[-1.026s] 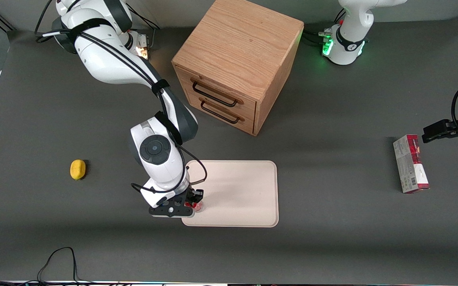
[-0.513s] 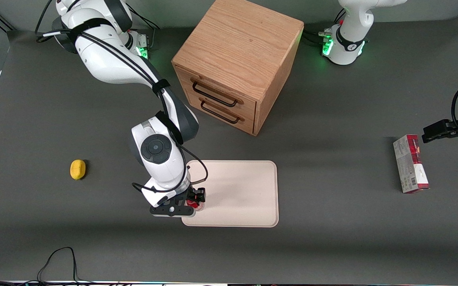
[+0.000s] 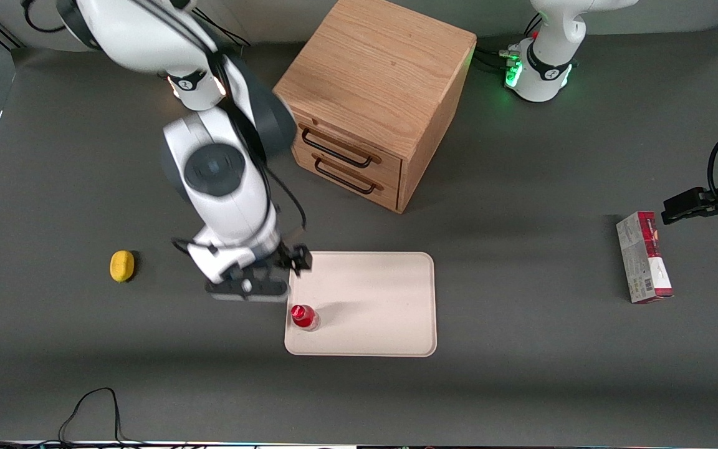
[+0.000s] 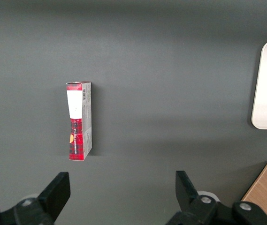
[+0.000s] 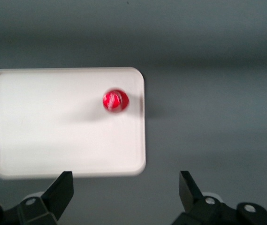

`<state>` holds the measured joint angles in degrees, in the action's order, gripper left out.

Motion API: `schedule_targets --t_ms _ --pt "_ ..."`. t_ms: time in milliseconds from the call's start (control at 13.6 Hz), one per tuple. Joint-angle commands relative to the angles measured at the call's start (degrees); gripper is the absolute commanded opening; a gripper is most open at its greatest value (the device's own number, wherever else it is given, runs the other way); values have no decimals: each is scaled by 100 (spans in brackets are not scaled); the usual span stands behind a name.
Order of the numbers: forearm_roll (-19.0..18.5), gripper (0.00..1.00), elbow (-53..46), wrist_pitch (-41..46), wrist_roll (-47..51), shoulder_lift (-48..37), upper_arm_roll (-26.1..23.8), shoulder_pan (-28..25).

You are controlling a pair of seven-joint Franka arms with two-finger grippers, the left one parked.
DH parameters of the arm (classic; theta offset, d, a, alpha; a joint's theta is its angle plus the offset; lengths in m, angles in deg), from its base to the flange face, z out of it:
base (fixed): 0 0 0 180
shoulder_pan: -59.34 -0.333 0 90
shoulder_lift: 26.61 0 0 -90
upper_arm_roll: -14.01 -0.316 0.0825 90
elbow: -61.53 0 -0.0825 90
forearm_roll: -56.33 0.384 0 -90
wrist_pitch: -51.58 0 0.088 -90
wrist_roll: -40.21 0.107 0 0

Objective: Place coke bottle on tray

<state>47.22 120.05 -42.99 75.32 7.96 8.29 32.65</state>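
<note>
The coke bottle (image 3: 303,315), with its red cap up, stands upright on the cream tray (image 3: 371,299), in the tray's corner nearest the front camera at the working arm's end. The right wrist view looks straight down on the bottle's red cap (image 5: 115,100) inside the tray's rim (image 5: 53,126). My right gripper (image 3: 284,268) hangs open and empty well above the table, by the tray's edge, farther from the front camera than the bottle. Its fingers (image 5: 60,187) are spread wide, with the gripper (image 5: 126,180) over bare mat just off the tray.
A wooden two-drawer cabinet (image 3: 374,100) stands farther from the front camera than the tray. A yellow lemon (image 3: 122,265) lies toward the working arm's end. A red-and-grey carton (image 3: 644,257) lies toward the parked arm's end. A black cable (image 3: 91,405) loops near the table's front edge.
The gripper has let go of the bottle, risen and pulled away from the front camera. The bottle now stands alone on the tray.
</note>
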Motion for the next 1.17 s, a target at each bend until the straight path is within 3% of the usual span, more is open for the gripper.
schedule_targets --t_ms 0,147,293,440,660,806,1099 --pt "234 100 239 797 -81 -809 -16 15" --pt "270 100 283 1474 -695 -1161 80 77" --pt "497 100 658 1592 -1310 -1687 80 654" --pt "770 100 1571 1286 -1785 -2381 80 1374" --pt "806 100 2732 688 -2770 -3156 124 2141" --pt "955 100 3041 441 -2877 -3254 570 2204" --pt "991 100 3245 177 -3246 -3237 844 2239"
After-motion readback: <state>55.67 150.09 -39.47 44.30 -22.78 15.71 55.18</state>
